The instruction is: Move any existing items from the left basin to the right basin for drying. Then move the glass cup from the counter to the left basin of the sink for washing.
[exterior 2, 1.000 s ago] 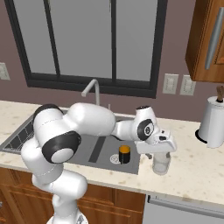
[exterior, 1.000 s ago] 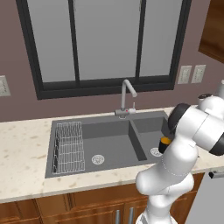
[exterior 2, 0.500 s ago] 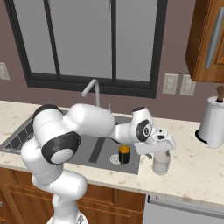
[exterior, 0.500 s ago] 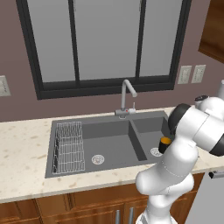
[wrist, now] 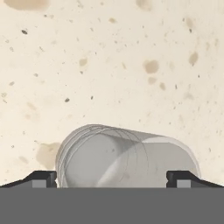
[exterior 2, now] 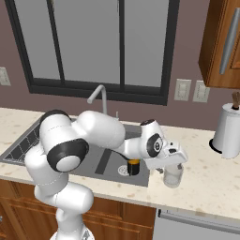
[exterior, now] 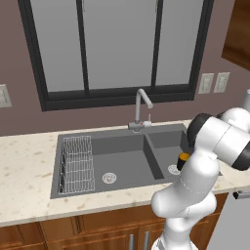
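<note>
My counter (exterior 2: 206,180)
Speckled beige stone carries the glass cup (exterior 2: 173,175) upright beside the sink (exterior: 122,161), a white paper towel roll (exterior 2: 228,131) further right.

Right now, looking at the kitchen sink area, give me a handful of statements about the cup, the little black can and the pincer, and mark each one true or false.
1. The glass cup stands on the counter. True.
2. The black can with the orange top sits in the wider basin. False: it is in the narrower basin, near the drain.
3. The pincer is open, one fingertip on each side of the cup. True.
4. The pincer has lifted the cup off the counter. False: the cup rests on the stone, not gripped.
5. A wire rack lies in the wider basin. True.
6. The tap is running. False: no water shows.
</note>
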